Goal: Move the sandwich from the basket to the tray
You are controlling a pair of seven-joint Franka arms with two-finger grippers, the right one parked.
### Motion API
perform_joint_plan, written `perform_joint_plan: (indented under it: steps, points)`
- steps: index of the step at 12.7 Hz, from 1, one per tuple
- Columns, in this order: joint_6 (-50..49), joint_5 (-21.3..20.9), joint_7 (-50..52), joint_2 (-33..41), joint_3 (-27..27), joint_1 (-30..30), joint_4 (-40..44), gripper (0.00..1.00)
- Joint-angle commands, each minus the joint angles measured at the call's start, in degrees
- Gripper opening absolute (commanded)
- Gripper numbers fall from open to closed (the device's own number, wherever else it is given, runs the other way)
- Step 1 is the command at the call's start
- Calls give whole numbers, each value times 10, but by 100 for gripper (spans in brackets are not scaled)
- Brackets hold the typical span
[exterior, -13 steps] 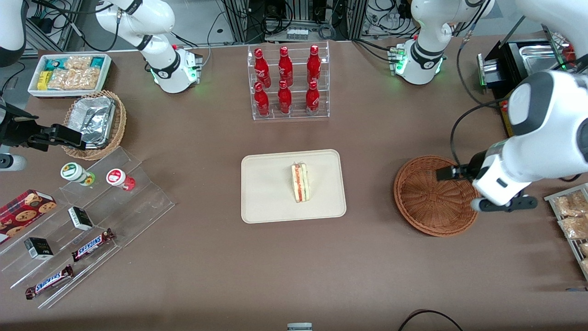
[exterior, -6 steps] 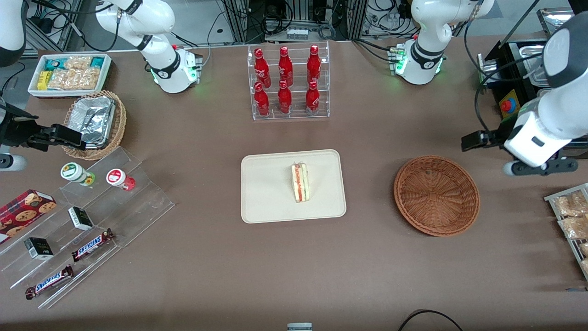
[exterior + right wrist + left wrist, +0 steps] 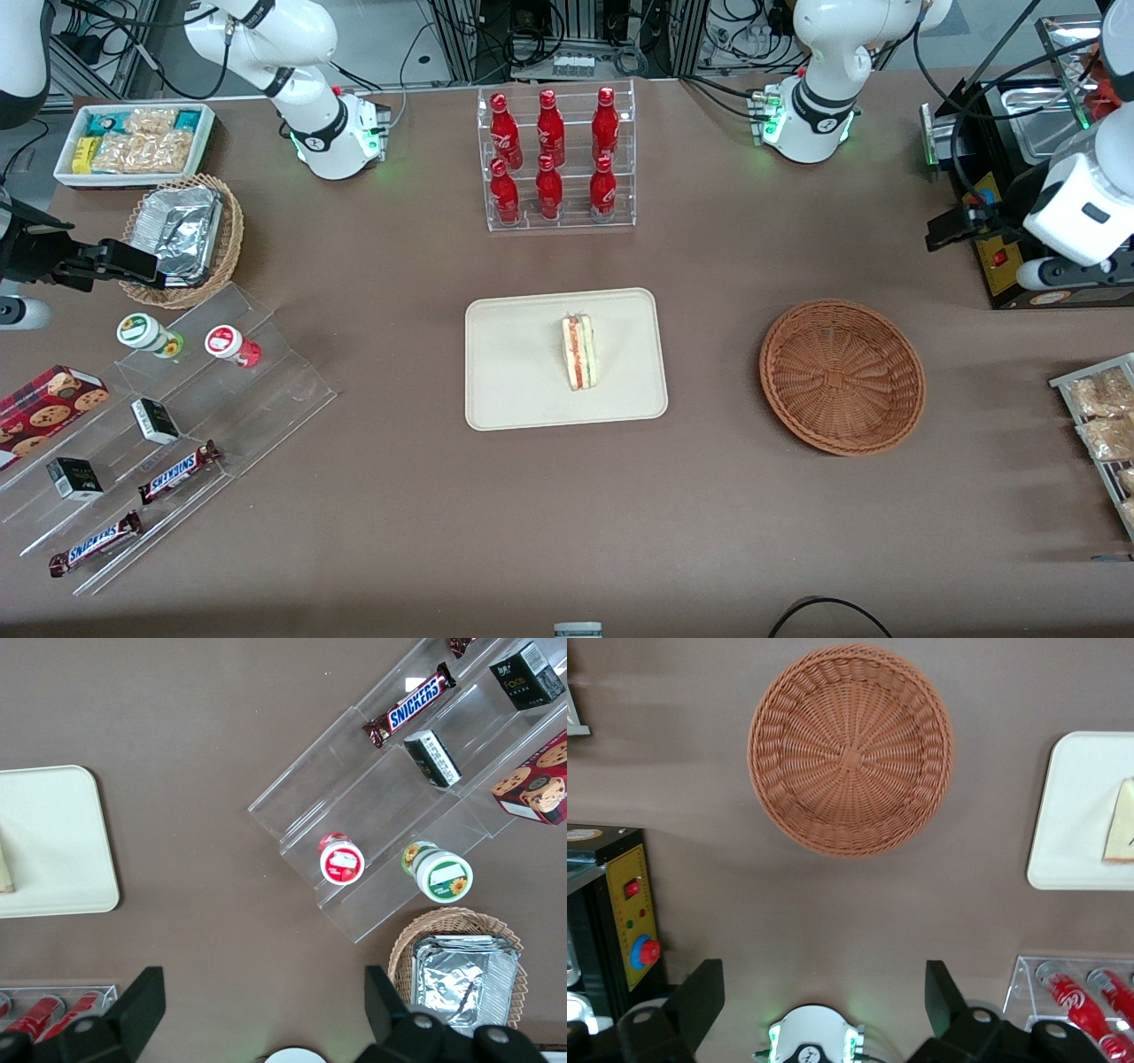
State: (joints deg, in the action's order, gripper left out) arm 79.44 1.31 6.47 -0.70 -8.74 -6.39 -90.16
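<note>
- sandwich (image 3: 579, 353) lies on the tray (image 3: 514, 390), cut side up, so the placing looks done
- basket (image 3: 842, 377) empty, well apart from the tray toward the working arm's end
- gripper (image 3: 819, 997) high above the surface (image 3: 709, 496), jaws spread wide, holding nothing
- brown surface, cola bottle rack (image 3: 556, 159) farther from the camera than the tray; cabling at the surface's edge

The sandwich (image 3: 579, 353), a pale triangular wedge with red, orange and green filling showing along its cut side, lies on the flat cream-beige tray (image 3: 514, 372), which has rounded corners. The round reddish-brown wicker basket (image 3: 842, 377) sits on the desk well apart from the tray, toward the working arm's end. The tool (image 3: 946, 229) hangs above the desk, farther from the front camera than the basket, its fingers spread apart.
</note>
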Motion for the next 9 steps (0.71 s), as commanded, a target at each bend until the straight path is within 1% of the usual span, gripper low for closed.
perform_joint_plan:
  steps: [1, 6, 9]
  points:
    - [-4, -2, -25, 17, 12, -2, -15, 100]
    - [3, 2, -25, 7, 14, 16, -1, 100]
    - [4, 3, -24, 7, 14, 16, -1, 100]
